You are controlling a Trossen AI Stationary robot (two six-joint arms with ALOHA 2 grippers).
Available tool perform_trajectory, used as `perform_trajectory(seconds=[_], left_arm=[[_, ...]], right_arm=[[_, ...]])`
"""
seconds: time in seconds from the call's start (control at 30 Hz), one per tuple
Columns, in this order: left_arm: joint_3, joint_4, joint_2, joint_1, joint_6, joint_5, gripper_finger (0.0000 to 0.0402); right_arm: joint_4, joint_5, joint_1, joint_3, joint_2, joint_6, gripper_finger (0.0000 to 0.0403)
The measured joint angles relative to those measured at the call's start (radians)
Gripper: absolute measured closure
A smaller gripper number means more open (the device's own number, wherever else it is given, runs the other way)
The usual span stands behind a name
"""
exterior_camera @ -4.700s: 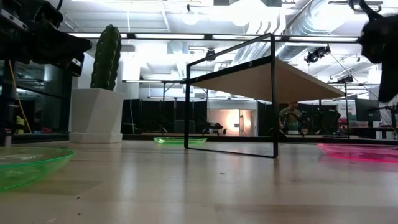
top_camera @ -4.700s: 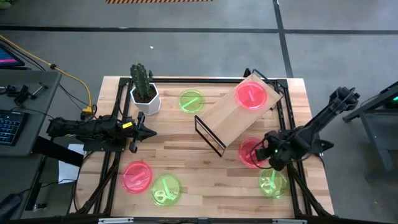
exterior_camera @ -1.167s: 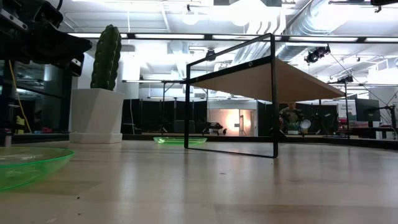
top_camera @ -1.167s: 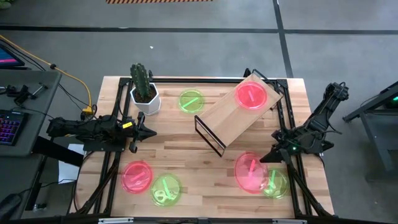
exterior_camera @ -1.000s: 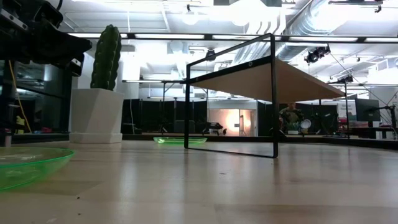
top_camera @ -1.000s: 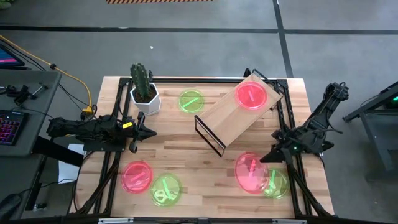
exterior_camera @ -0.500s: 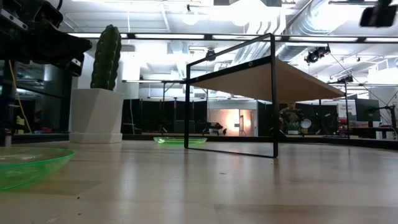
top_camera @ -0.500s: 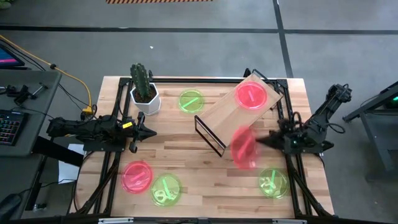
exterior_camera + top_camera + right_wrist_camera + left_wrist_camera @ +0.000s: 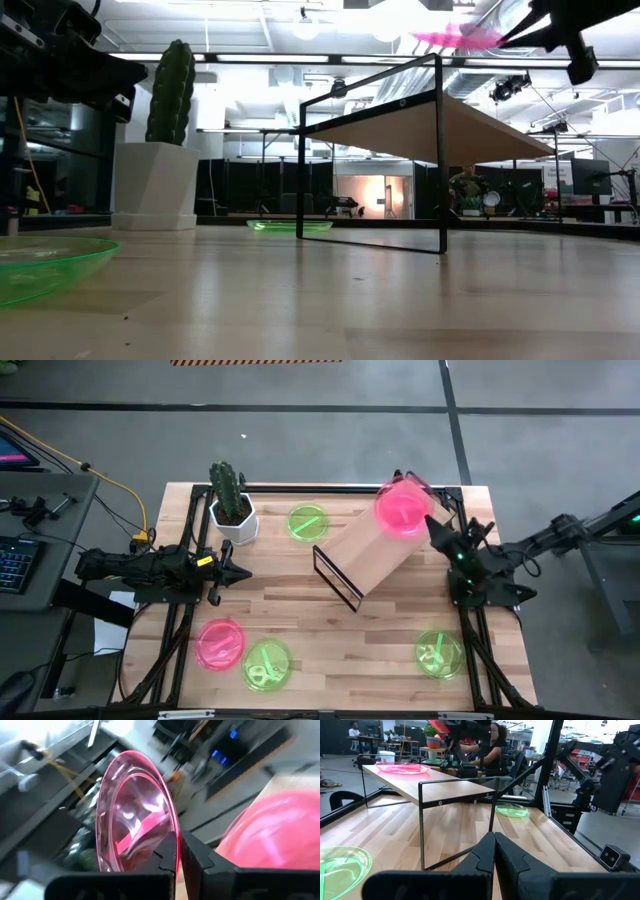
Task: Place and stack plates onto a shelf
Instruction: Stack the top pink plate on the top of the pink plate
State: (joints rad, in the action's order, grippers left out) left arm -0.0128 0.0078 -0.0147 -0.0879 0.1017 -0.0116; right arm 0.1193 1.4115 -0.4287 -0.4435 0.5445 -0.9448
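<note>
I see the right gripper [image 9: 432,525] pinching a pink plate [image 9: 131,810] by its rim, held above the far end of the shelf [image 9: 375,550], over a second pink plate [image 9: 402,767] already lying on the board. The left gripper [image 9: 243,573] is pressed together, parked at the counter's [image 9: 330,640] left side, near the cactus pot [image 9: 233,518]. Another pink plate [image 9: 220,644] and a green plate [image 9: 266,663] sit at the near-left, one green plate [image 9: 307,522] behind the shelf, one green plate [image 9: 438,652] near-right
</note>
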Motion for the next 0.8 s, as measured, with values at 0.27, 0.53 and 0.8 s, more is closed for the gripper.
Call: perform_trajectory(seconds=[0.27, 0.53, 0.8], left_arm=[[0.0, 0.0, 0.0, 0.0, 0.0, 0.0, 0.0401], [0.0, 0.0, 0.0, 0.0, 0.0, 0.0, 0.0401], [0.0, 0.0, 0.0, 0.0, 0.0, 0.0, 0.0401]], right_arm=[[-0.04, -0.026, 0.184, -0.1, 0.094, 0.151, 0.0403], [-0.9, -0.285, 0.378, -0.464, 0.23, -0.162, 0.0403], [-1.314, -0.483, 0.504, -0.554, 0.342, -0.409, 0.0403]])
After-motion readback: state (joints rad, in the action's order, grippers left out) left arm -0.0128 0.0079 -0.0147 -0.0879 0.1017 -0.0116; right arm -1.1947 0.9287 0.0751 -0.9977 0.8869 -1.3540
